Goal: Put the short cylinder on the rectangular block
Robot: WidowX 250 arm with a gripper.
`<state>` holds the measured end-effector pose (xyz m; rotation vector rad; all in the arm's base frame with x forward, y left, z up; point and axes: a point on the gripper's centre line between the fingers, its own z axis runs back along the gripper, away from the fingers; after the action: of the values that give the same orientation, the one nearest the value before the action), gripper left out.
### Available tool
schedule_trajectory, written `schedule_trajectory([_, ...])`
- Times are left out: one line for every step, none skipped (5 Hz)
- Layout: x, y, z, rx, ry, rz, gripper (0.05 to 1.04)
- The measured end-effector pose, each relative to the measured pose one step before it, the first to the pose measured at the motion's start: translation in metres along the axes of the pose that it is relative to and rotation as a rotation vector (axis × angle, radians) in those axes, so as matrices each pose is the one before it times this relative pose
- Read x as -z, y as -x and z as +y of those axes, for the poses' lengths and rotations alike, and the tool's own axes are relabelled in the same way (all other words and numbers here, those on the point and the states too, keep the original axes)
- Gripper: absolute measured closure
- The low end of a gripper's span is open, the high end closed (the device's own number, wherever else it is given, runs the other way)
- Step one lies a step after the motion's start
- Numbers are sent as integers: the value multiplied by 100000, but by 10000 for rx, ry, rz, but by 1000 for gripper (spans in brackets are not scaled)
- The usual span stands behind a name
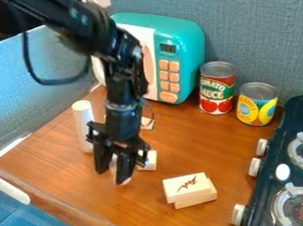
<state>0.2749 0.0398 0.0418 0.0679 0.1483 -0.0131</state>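
Hanging left of centre with the black gripper (112, 176), low over the wooden counter (180, 149); cannot tell whether clamped on the short cylinder (112, 163) or merely set around it. Seeing that cylinder at the gripper, pale and partly hidden; judging it light, stiff and hard to hurt, perhaps painted wood, with a smooth round side apt to roll or slip. Best to pinch across the middle, squarely, from 2 opposite sides, keeping the base free for a flat landing; no need for a hard squeeze. Just beside, noting 1 small block (150, 160), easy to knock; to the other side, 1 tall cylinder (84, 124), likely quick to tip. Farther right and lower in view, finding the rectangular block (185, 184), flat-topped; probably roomy enough for 1 upright cylinder, if lowered gently near the middle.
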Motion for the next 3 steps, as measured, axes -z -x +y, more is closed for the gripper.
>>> schedule_trajectory([-5703, 362, -1463, 487, -70, -1875, 574])
schedule_trajectory([-4273, -1563, -2438, 1134, 432, -1158, 574])
schedule_trajectory([342, -3165, -3689, 2118, 52, 436, 574])
